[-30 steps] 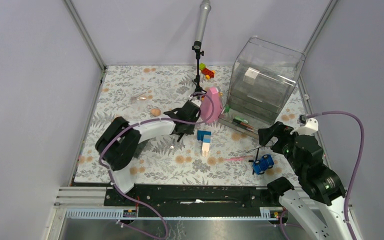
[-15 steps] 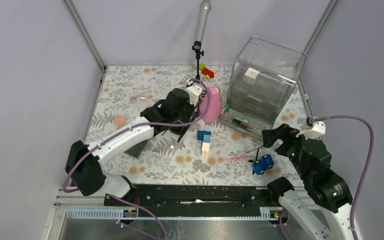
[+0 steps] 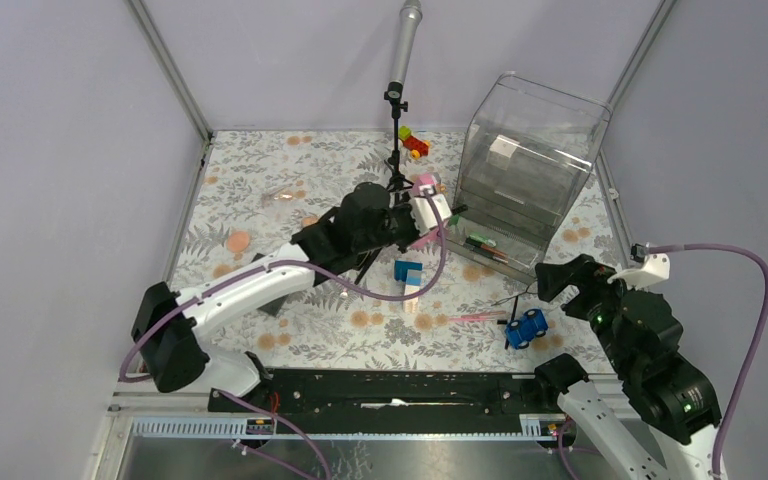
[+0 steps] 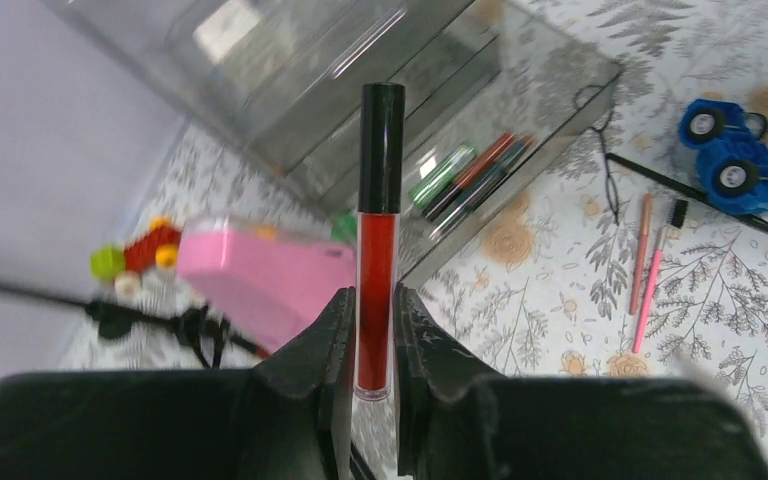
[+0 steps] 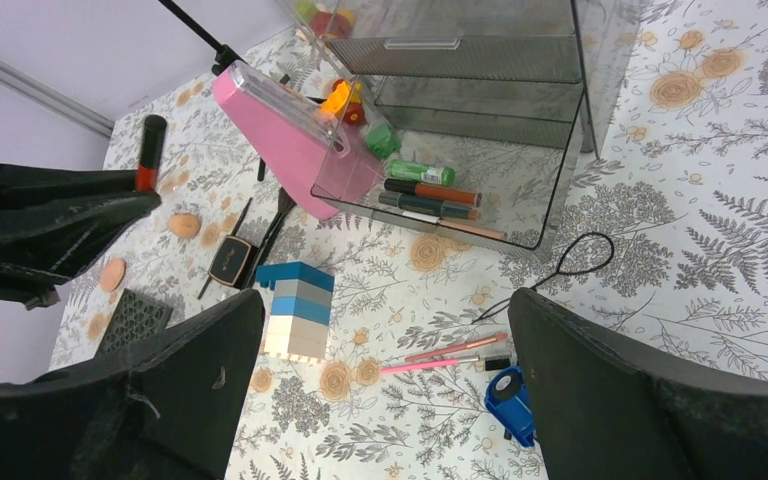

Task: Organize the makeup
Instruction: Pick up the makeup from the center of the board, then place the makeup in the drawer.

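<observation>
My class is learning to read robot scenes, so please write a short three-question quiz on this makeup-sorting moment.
1. True or false: the left hand is shut on a red lip gloss tube.
2. Which lies on the table just beside the blue toy car?
A. pink pencils
B. a peach sponge
C. a black compact
3. Fill the gap: the right hand is ____ and holds nothing.

Key: 1 true; 2 A; 3 open.
</observation>
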Motion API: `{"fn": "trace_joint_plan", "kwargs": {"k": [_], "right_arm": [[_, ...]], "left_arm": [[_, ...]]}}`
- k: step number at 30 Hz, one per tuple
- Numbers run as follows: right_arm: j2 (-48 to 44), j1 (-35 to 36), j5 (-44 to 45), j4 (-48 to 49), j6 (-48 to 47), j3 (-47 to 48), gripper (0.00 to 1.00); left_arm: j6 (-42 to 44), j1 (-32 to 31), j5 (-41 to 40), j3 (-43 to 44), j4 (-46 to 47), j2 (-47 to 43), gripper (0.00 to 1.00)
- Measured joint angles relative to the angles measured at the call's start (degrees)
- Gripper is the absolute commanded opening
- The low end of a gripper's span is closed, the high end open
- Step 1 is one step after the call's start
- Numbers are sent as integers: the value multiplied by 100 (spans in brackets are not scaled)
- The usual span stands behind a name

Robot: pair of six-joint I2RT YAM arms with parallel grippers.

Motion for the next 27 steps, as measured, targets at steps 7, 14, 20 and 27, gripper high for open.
{"fn": "trace_joint_plan", "kwargs": {"k": [7, 14, 20, 27], "right_arm": [[-70, 0, 175, -76, -4, 105, 99], [-310, 0, 372, -223, -7, 111, 99], [-420, 0, 509, -372, 4, 225, 99], [-560, 0, 529, -424, 109, 256, 99]], "left_arm": [[1307, -157, 1088, 968, 66, 1169, 0], [2614, -166, 1547, 2201, -761, 2570, 0], [3259, -179, 1526, 2782, -1292, 3222, 0], [3565, -273, 1303, 3008, -1414, 3700, 21]]}}
